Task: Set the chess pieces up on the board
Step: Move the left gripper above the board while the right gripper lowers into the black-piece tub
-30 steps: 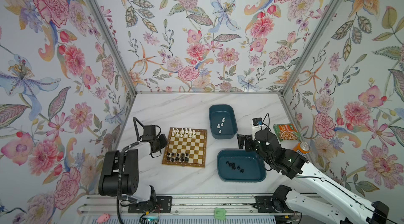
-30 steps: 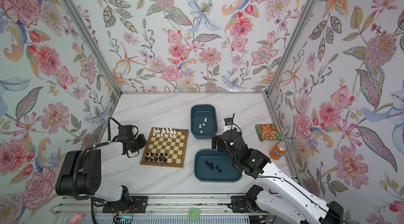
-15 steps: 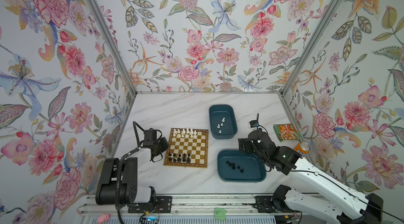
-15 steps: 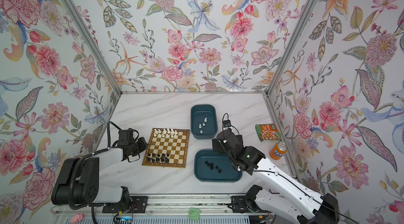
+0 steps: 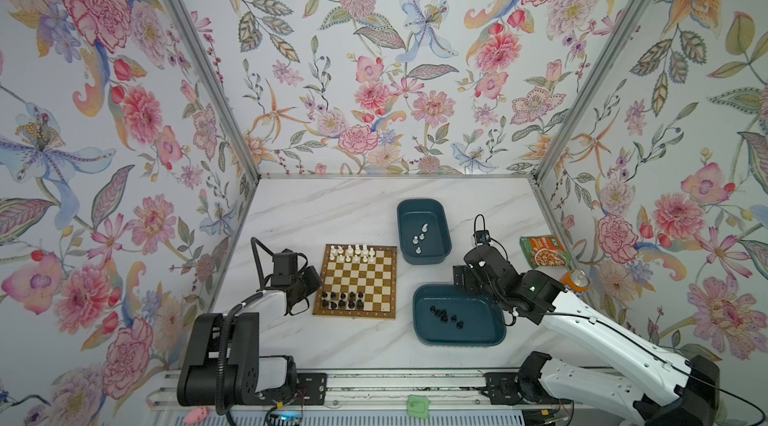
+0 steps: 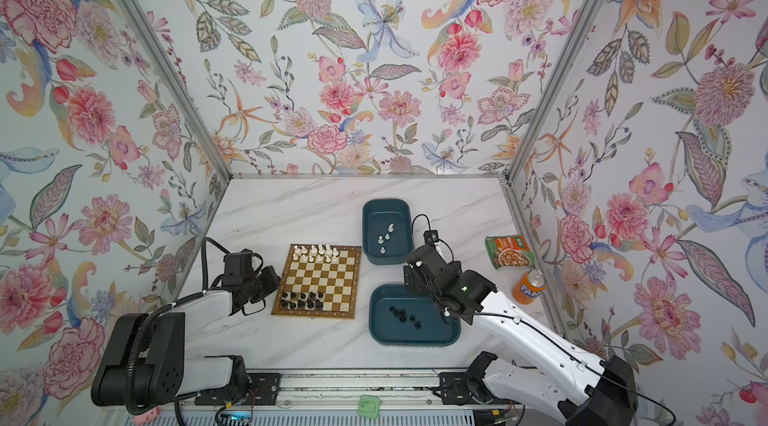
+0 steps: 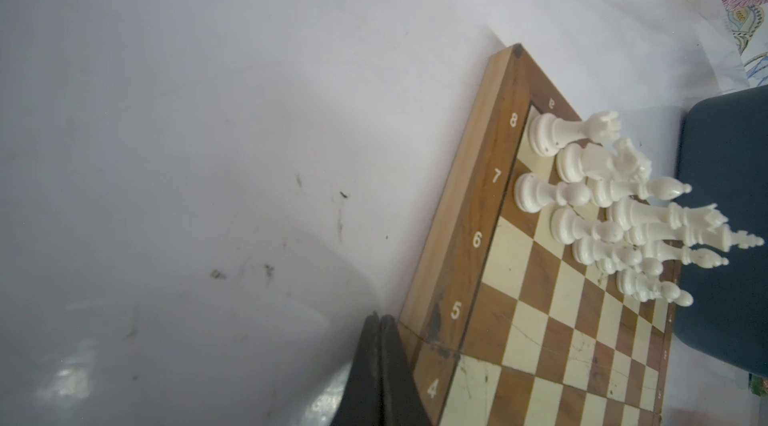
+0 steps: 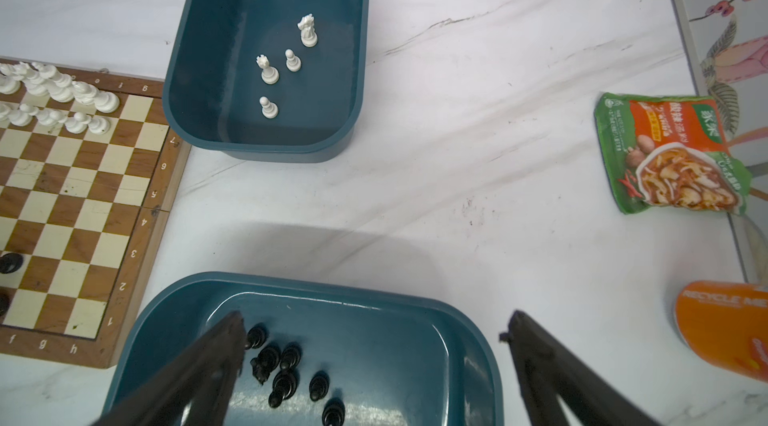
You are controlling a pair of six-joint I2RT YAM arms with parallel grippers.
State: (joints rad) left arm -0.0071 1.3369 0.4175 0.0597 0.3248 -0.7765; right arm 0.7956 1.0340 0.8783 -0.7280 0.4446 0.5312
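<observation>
**A:** What takes up the most room?

**B:** The marble table [image 5: 332,211], boxed in by flowered walls [image 5: 374,70]. The board [image 5: 357,278] lies flat on its near left part.

**A:** And beside it?

**B:** Two teal tubs stand to the right of the board, apart from each other. The far tub [image 5: 439,247] is just off the board's far right corner. The near tub [image 5: 478,330] is off its near right corner. Further right a green food packet [image 5: 542,251] lies flat, and an orange can [image 5: 575,280] stands near it by the right wall.

**A:** The arms?

**B:** The left gripper [image 7: 380,322] sits just beside the board's left border. Its fingers are pressed together with nothing between them. Whether it touches the wood, I cannot tell. The right gripper [image 8: 376,318] hangs over the near tub's far rim, jaws spread wide, holding nothing.

**A:** Where are the chessmen?

**B:** The white pieces [image 5: 352,253] stand upright in the board's two far rows, packed from the left. The black pieces [image 5: 343,300] fill the left part of the two near rows. Four loose white pieces [image 8: 270,70] stand upright in the far tub: a knight, a rook and two pawns. A handful of loose black pieces [image 8: 286,378] cluster on the near tub's floor. In the right wrist view they are close by one of the right gripper's fingers [image 8: 224,345].
</observation>
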